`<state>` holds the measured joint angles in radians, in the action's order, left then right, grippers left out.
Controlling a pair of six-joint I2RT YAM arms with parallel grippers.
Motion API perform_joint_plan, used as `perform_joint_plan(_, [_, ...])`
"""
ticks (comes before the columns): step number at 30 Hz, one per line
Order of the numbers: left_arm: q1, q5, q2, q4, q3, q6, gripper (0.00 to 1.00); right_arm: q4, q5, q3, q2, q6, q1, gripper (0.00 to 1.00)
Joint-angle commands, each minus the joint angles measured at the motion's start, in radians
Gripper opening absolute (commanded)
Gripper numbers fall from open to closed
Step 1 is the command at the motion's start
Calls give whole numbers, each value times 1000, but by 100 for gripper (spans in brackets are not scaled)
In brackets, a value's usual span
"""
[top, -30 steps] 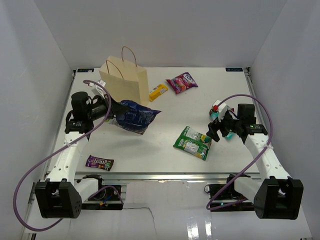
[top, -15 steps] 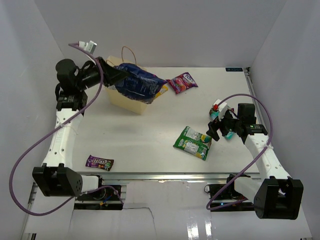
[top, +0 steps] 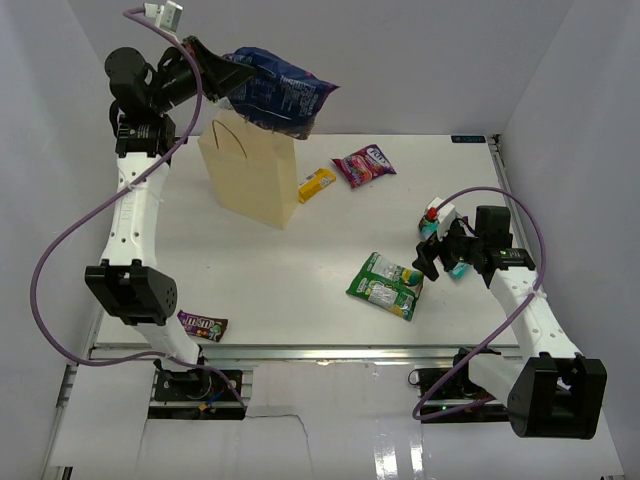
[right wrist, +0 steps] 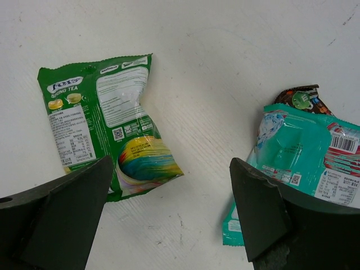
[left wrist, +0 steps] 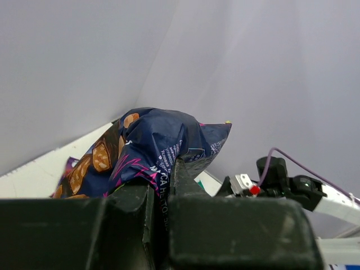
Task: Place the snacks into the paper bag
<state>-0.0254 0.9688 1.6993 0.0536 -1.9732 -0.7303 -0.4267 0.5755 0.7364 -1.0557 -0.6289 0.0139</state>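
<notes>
From the top: in the left gripper [top: 222,78], raised high at 11 o'clock, the dark blue chip bag [top: 283,92], pinched tight and covering the mouth of the paper bag [top: 250,180] in this view. Paper bag upright on the tabletop [top: 300,270], also at 11 o'clock; inside hidden, so cannot tell its contents. Just at its 3 o'clock, the small yellow bar [top: 316,184]; past that, toward 1 o'clock, the pink-magenta packet [top: 363,164]. At 4 o'clock, the green packet [top: 387,285], lying flat. At 3 o'clock, the right gripper [top: 435,262], low, with the teal packet [top: 458,268] just beside it. At 8 o'clock, near the front edge, the dark purple-brown candy pack [top: 200,324].

From the left wrist: chip bag crumpled between clamped jaws, plain wall behind.

From the right wrist: spread wide over bare tabletop, gripping nothing, fingers [right wrist: 62,219] at 8 and 4 o'clock. Green packet at 10 o'clock, its lower edge near the 8 o'clock finger. Teal packet at 3 o'clock, partly behind the other finger.
</notes>
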Motion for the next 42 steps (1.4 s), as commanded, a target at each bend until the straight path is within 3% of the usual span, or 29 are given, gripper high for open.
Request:
perform_joint_plan(1, [-4,-90,-3,74,-151,8,0,35,6,17,-1,12,-2,90])
perform_joint_plan(6, [24,-113,30,20,-199,72,0,36,-5,18,0,11,-2,90])
perform_joint_plan(15, [137,-122,-20,-23,-127,109,0,42,-5,23,-20,14,-2,90])
perform_joint_plan(42, [147,-200,-38,-136,121,358,0,52,4,9,-29,17,-2,90])
